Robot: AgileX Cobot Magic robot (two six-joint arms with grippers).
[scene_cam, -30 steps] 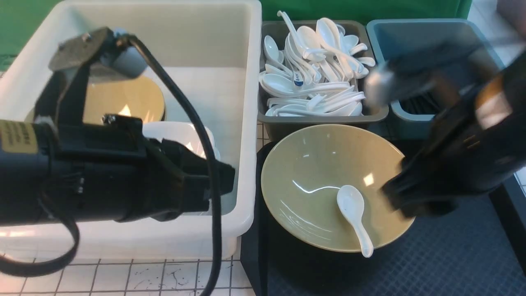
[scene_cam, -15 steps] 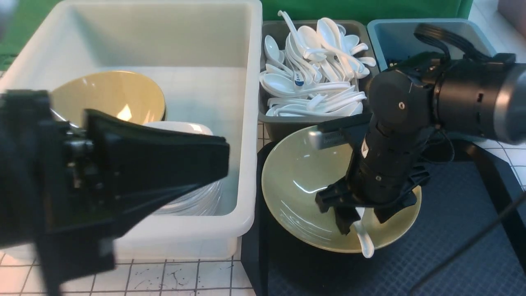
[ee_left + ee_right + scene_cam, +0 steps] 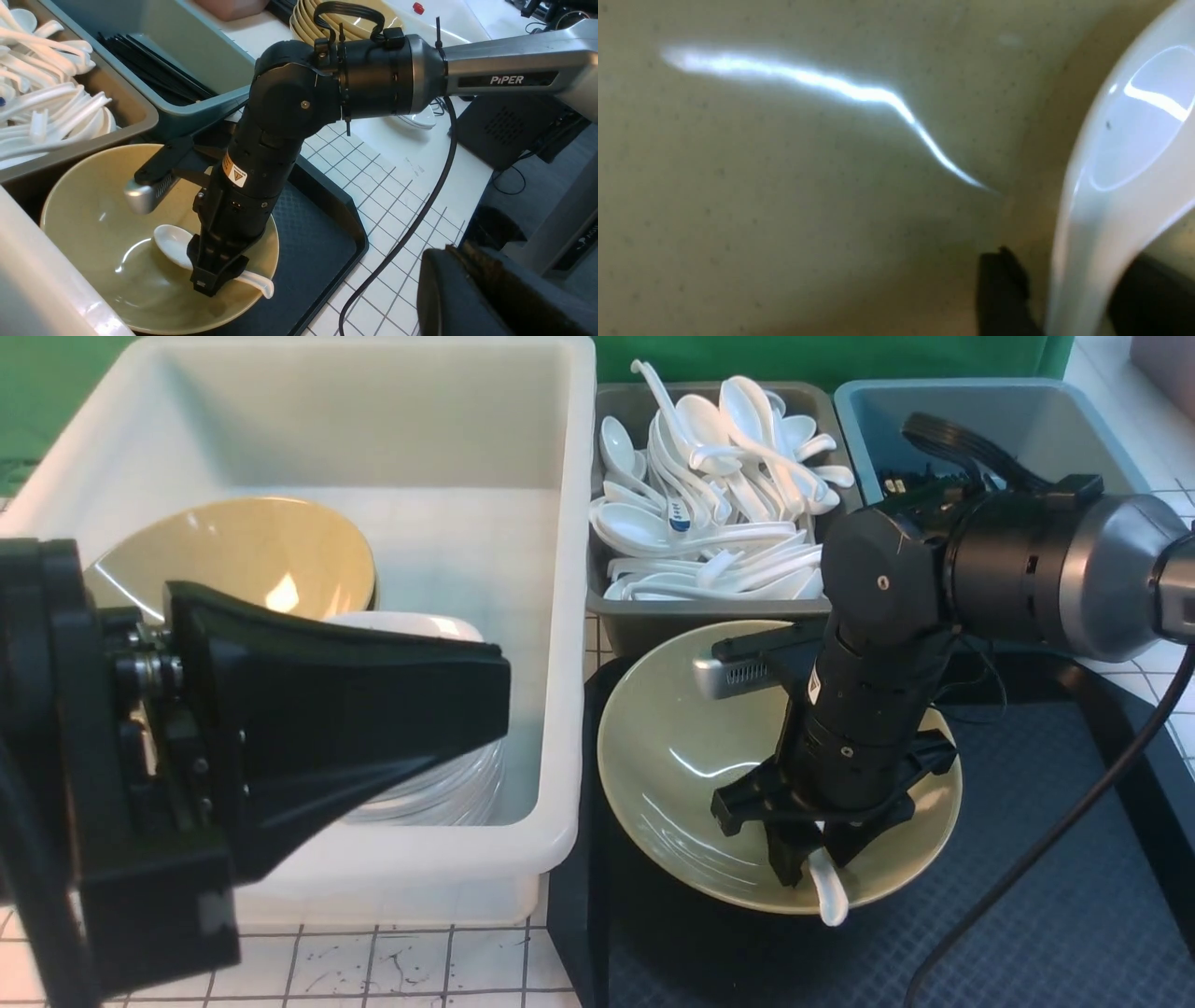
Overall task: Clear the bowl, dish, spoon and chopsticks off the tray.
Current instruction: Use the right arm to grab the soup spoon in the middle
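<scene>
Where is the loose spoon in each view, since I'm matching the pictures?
Front: in the bowl, lower right of centre, handle over the rim.
Left wrist: lower left, partly behind the right gripper.
Right wrist: right edge, cropped.
Shared landmark: the bowl's olive-yellow surface.

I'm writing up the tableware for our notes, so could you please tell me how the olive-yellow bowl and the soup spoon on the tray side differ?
The olive-yellow bowl is wide and round, while the white soup spoon is small and narrow. The bowl sits over the tray; the spoon lies in the bowl, its handle reaching past the rim. Both look glossy.
</scene>
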